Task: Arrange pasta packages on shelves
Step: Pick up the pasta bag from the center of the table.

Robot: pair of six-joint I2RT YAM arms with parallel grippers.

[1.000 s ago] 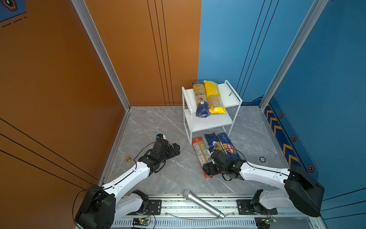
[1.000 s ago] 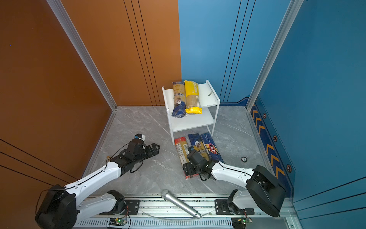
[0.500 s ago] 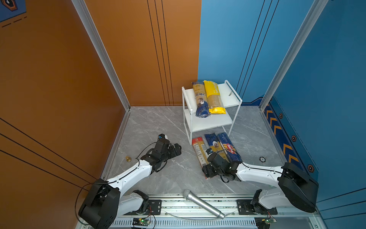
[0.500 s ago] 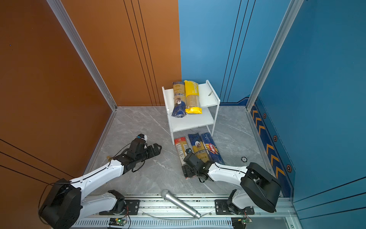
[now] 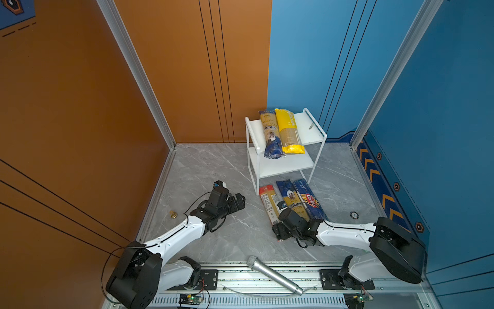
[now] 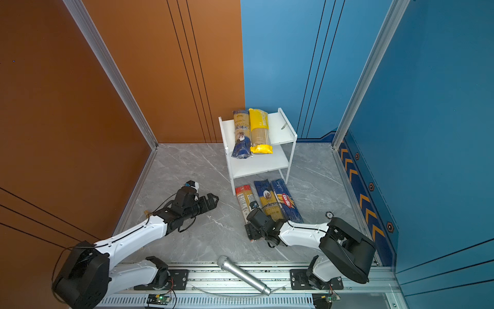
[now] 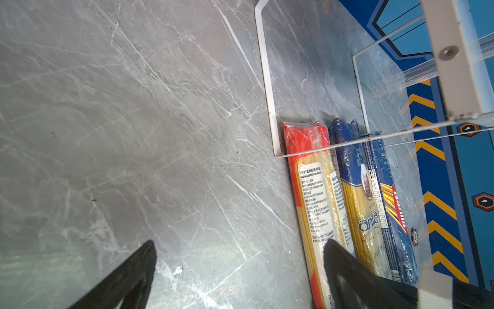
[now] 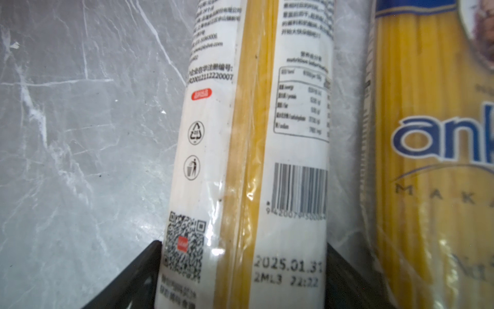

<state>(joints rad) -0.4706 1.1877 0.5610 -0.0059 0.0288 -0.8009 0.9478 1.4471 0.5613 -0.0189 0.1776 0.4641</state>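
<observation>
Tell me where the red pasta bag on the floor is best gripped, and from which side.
Probably at its near end, across the narrow width, from above: the red bag lies flat, and the right gripper straddles it there.

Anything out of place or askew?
A silver handheld microphone lies diagonally across the metal front rail, unrelated to pasta. On the white two-tier rack, the blue-and-yellow spaghetti bag and yellow spaghetti bag overhang the top board's front edge.

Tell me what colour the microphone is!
The microphone is shiny silver, with a grey mesh head. It shows best in both top views.
</observation>
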